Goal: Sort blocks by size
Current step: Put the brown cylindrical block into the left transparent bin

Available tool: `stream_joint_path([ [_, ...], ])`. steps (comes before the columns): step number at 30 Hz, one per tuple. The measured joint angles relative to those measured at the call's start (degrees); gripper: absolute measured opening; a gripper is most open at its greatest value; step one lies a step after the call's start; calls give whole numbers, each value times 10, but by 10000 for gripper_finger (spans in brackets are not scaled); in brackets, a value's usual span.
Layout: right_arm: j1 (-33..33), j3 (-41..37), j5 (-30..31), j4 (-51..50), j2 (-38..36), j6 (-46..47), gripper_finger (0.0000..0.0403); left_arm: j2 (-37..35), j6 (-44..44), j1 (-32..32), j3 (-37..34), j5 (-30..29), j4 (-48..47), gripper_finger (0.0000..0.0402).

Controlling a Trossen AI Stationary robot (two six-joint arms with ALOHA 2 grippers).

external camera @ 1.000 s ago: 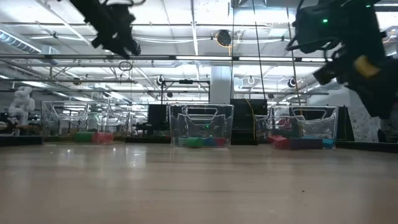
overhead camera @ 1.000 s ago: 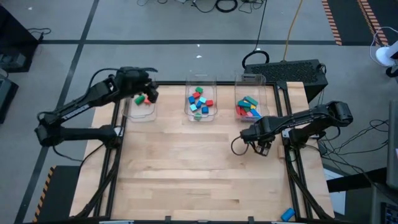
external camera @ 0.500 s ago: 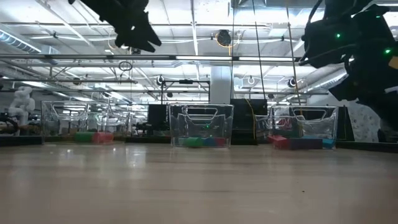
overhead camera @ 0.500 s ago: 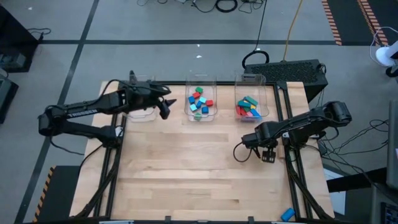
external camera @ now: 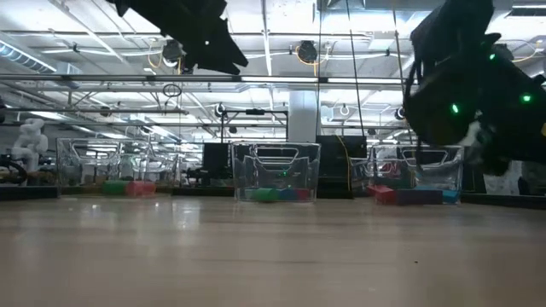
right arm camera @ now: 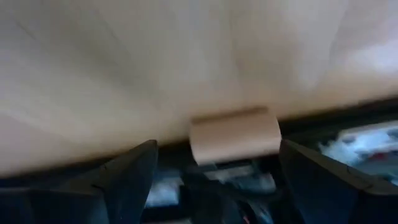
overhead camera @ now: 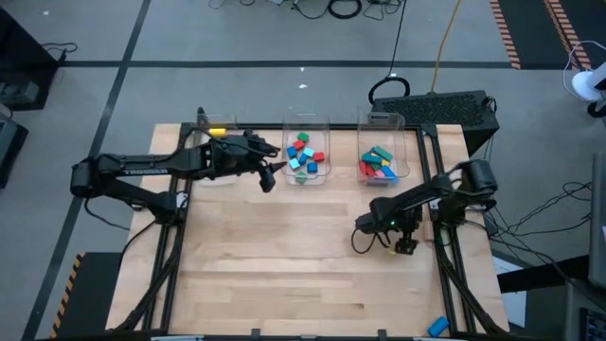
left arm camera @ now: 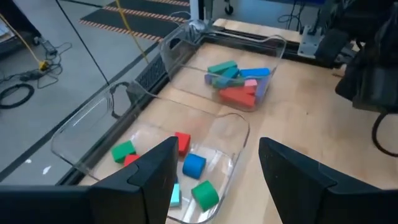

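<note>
No legible text, label, brand, number or sign appears in any view. The blocks, the clear bins, the table surface and both arms carry no readable markings. The striped floor tape beyond the table's far edge is a pattern only, without characters. Equipment in the room behind the table shows no readable lettering.

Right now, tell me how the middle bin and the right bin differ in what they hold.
The middle bin holds small chunky pieces, red, green and blue, lying loose and spread out; the right bin holds longer bars, among them red, green, blue and pink, stacked together in a pile. In the left wrist view the middle bin sits near the left tool, the right bin farther off. Both are clear plastic at the table's far edge.
</note>
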Motion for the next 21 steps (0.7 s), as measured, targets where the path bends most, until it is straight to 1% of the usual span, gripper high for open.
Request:
stream_joint_path([
  [3,1,1,2,-32,36,-54,321,8,1,0,0,0,13,226],
  [8,1,-12,3,-24,64,-113,326,13,12,0,0,0,1,226],
  [16,-2,-21,8,9,67,-113,329,13,14,0,0,0,-6,226],
  [21,-2,-74,0,61,67,-114,329,13,14,0,0,0,-7,226],
])
